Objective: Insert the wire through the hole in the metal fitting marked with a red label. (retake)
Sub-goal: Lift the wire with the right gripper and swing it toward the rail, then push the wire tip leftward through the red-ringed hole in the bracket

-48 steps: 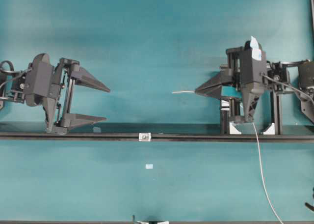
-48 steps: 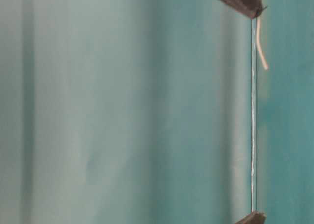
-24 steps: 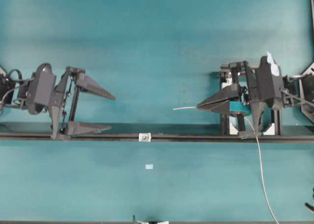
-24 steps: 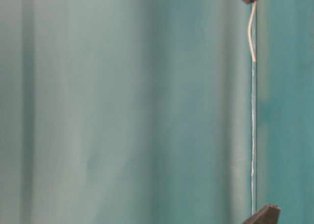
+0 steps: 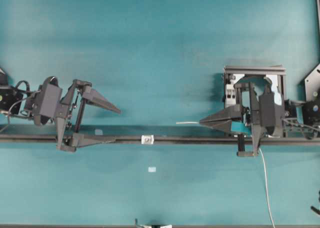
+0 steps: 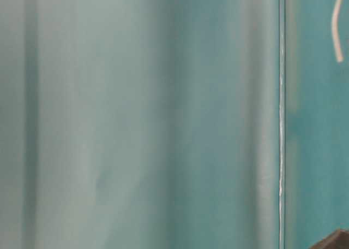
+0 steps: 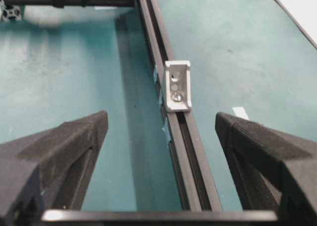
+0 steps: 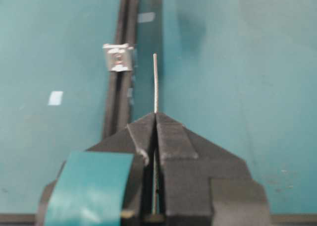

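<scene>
On the teal surface (image 5: 160, 48) a black rail (image 5: 190, 139) runs left to right, and the metal fitting (image 5: 147, 139) sits on it near the middle, a small pale silver bracket; in the left wrist view its hole (image 7: 175, 79) shows as a dim round opening in the upright face, with a screw below it; no red label can be made out. A small pale tape rectangle (image 5: 152, 169) lies on the near side of the rail, apart from the fitting.

The right end effector (image 5: 202, 122) is clamped fully shut on the wire (image 5: 187, 122); a short bare tip juts out leftward from the pinched jaws, while the long tail (image 5: 265, 188) trails off toward the near edge. The tip hangs right of the fitting and slightly to the far side of the rail, well apart from the hole and not lined up with it. The left end effector (image 5: 114, 124) stands wide open and holds nothing, its jaws straddling the rail left of the fitting.

The wire looks very light, thin and springy; the free tip already shows a faint bend, so it will likely flex or skid off the metal rather than push through if it meets the bracket off-centre. The present grip close behind the tip seems the right place to hold it; a short overhang keeps it stiff enough to aim.
</scene>
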